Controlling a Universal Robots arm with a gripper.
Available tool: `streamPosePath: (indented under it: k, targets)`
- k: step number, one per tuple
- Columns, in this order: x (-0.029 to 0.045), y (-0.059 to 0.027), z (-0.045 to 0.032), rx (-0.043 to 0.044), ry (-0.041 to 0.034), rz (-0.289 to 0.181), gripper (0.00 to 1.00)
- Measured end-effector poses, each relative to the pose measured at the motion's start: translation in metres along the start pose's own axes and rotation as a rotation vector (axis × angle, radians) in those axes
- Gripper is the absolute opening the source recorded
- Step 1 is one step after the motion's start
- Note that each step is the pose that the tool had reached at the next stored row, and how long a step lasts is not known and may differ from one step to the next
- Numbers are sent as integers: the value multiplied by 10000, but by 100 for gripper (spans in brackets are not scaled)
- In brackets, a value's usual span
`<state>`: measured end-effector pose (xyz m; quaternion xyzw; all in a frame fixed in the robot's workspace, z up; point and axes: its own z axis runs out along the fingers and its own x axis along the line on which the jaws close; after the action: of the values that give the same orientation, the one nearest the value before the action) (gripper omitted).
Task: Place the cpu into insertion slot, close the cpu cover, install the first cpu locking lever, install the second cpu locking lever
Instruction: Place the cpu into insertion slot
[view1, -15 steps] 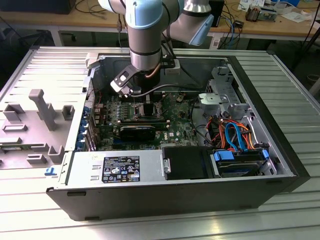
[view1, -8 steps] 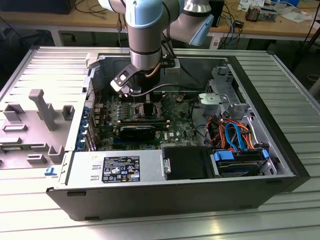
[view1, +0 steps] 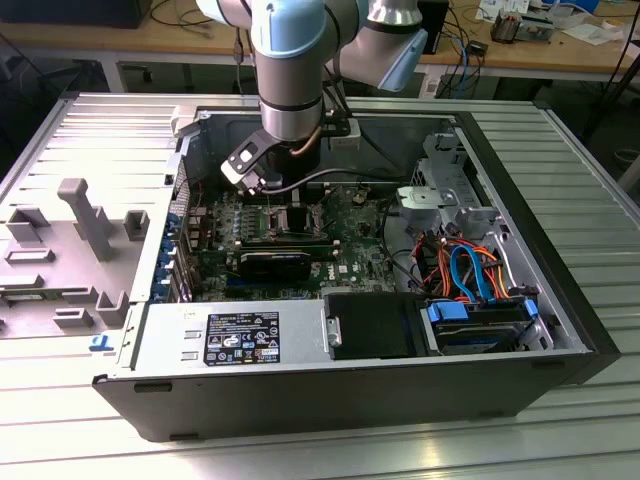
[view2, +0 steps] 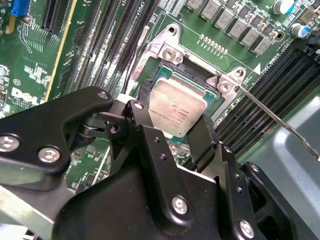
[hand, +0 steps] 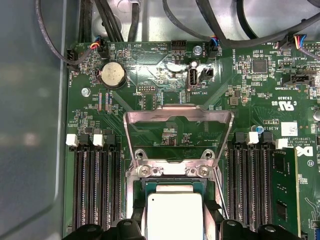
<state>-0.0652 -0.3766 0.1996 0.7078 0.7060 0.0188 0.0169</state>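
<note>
Gripper (view2: 172, 125) clamps cpu (view2: 177, 107) edges | poised over insertion slot (view2: 192, 75) | cpu cover (hand: 178, 115) raised | best lowered level, square, without force

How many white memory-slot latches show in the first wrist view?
4: one pair of latches on one side of the open cpu cover, another pair opposite. Others may be hidden.

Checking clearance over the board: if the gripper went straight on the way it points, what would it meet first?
Probably the insertion slot, straight ahead of the cpu held by the gripper; the cpu cover stands open, aside. Remaining gap unclear.
</note>
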Motion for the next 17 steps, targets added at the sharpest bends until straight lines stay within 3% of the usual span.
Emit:
streamPosePath:
  k: [6, 8, 14, 17]
  targets:
    - [0, 2, 1, -6, -6, 6, 54]
    - [0, 2, 1, -2, -4, 7, 62]
    - [0, 2, 1, -1, -6, 7, 62]
    - [0, 1, 0, 0, -9, 7, 54]
